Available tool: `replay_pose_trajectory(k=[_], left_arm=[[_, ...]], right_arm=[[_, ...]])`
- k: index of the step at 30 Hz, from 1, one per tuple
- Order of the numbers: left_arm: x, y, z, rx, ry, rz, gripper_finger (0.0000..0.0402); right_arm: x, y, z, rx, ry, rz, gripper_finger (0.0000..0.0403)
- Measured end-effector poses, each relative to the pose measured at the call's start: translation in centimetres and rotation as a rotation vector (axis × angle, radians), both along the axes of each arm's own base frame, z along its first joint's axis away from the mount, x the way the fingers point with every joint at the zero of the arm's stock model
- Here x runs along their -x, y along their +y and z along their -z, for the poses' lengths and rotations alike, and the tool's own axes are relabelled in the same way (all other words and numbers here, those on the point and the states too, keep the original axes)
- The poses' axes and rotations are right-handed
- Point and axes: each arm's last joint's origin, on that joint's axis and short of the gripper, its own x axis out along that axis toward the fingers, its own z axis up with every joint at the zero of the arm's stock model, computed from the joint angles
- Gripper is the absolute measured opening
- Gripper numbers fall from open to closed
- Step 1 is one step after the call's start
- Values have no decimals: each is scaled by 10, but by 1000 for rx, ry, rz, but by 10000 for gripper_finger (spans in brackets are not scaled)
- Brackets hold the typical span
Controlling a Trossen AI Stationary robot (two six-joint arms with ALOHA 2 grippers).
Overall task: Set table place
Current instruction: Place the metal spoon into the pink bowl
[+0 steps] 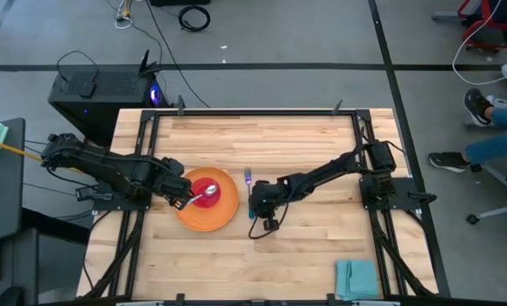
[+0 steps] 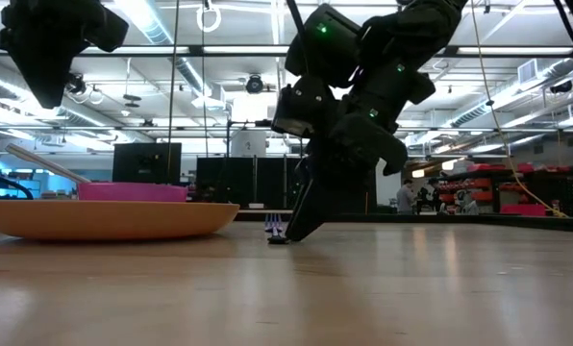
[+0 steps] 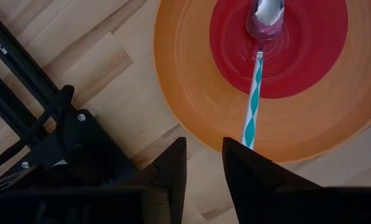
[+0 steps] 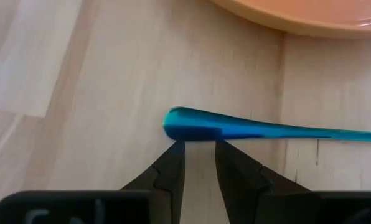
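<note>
Wide plank counter (image 1: 287, 255), with the place setting gathered near its middle. Orange plate (image 1: 207, 204) left of centre, carrying a pink-red bowl (image 1: 206, 190) with a spoon (image 3: 254, 93) lying in it, handle patterned teal and white, reaching out over the plate rim. Blue-handled fork (image 1: 249, 189) flat on the wood just right of the plate, tines pointing far. Teal napkin (image 1: 356, 278) well apart at the near right corner.

Left claw (image 3: 203, 163) above the plate's left edge, slightly parted, gripping nothing, close to the spoon handle. Right claw (image 4: 200, 163) down at the fork's handle end, narrowly parted, nothing gripped.

Risks, as judged: fork skidding from a low nudge; spoon tipped out by a brush.
</note>
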Motion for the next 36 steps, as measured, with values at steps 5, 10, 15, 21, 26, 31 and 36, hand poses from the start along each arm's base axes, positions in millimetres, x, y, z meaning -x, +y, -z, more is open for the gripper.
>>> replay_pose_trajectory(k=[5, 10, 15, 21, 26, 31, 36], left_arm=[[-1, 0, 0, 2, -10, 0, 114], [-1, 0, 0, 3, -13, 0, 116], [-1, 0, 0, 3, -12, 1, 111], [-1, 0, 0, 3, -12, 0, 115], [-1, 0, 0, 3, -11, 3, 115], [-2, -1, 0, 3, -18, 21, 110], [-3, -1, 0, 4, -23, 23, 115]], right_arm=[[0, 1, 0, 7, -6, -3, 95], [-3, 2, -2, 4, -40, -6, 95], [-4, 2, -2, 4, -50, -7, 95], [-1, 1, -2, 4, -14, -1, 95], [2, 1, -1, 1, 13, 8, 95], [1, 1, 0, -2, 6, 9, 95], [-9, 1, 12, -61, -40, -24, 95]])
